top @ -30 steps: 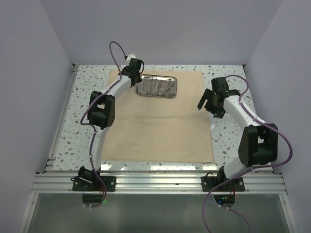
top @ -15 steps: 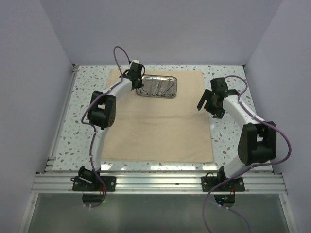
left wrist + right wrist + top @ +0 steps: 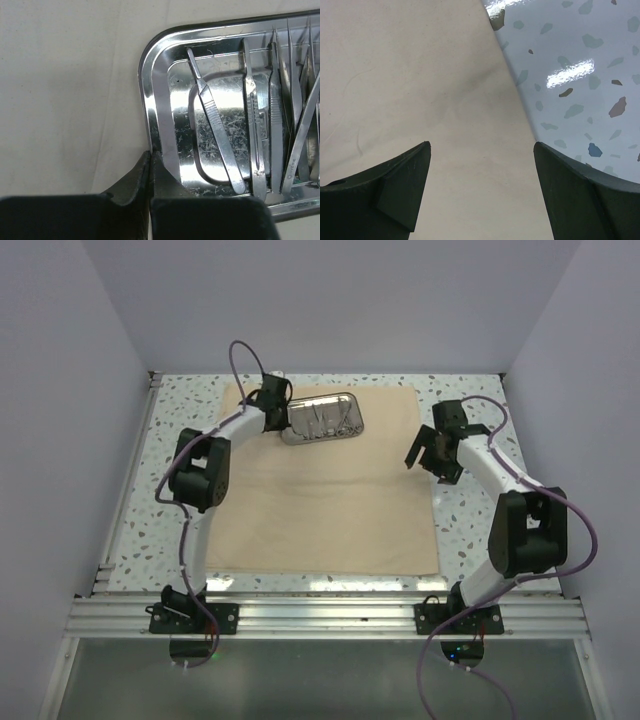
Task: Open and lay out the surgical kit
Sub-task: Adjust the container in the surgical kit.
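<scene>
Clenched tight, the left gripper has its two fingers pinched together on the rim of the tray, near the middle of the tray's short end that points toward the cloth's left edge. Over at the cloth's right edge, the right gripper is released: its jaws stand wide apart with nothing between them, and below them the cloth's border meets the bare tabletop. A speckled white table carries everything. On it the tan cloth lies spread flat as one big sheet that reaches from near the arm bases to near the back wall, leaving strips of table bare along its left and right edges. The shiny steel tray rests on the cloth close to the far edge, a little left of that edge's middle and slightly askew to it. Whether the gripped end is raised off the cloth cannot be told. Inside the tray lie the thin silver instruments, side by side along its length. The outermost one, a flat-handled piece, is nearest the gripped end, and pointed ones crowd together beyond it.
</scene>
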### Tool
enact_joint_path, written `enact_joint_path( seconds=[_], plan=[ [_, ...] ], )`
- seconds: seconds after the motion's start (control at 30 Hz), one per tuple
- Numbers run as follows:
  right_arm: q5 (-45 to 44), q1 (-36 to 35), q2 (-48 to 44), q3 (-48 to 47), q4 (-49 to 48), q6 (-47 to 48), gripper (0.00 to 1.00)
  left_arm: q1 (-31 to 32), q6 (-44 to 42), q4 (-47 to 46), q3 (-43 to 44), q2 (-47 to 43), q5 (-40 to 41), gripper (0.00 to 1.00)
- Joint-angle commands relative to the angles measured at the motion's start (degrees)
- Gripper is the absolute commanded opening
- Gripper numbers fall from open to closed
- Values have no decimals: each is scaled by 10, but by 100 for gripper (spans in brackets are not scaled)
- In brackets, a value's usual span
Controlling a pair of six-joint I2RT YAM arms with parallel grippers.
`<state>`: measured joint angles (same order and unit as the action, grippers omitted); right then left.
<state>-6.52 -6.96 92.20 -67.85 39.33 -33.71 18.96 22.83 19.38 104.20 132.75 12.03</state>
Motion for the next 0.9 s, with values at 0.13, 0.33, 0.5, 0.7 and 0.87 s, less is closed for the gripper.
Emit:
enact_joint_path(
  seconds=[0.13,0.33,0.5,0.7,0.87],
  plan=[
    [-7,1,21,-38,-21,3,87,-53,-69,-14,-97,-102,-58,0],
    [2,0,45,-56,-26,0,87,-86,-125,-27,-143,-149,-46,0],
    [5,-2,57,-69,-26,2,87,-124,-153,-40,-176,-174,-42,0],
    [1,-1,58,-72,-22,9,87,-135,-136,-18,-182,-180,7,27],
    [-2,-1,51,-62,-26,11,87,-134,-107,35,-87,-143,16,72]
  ],
)
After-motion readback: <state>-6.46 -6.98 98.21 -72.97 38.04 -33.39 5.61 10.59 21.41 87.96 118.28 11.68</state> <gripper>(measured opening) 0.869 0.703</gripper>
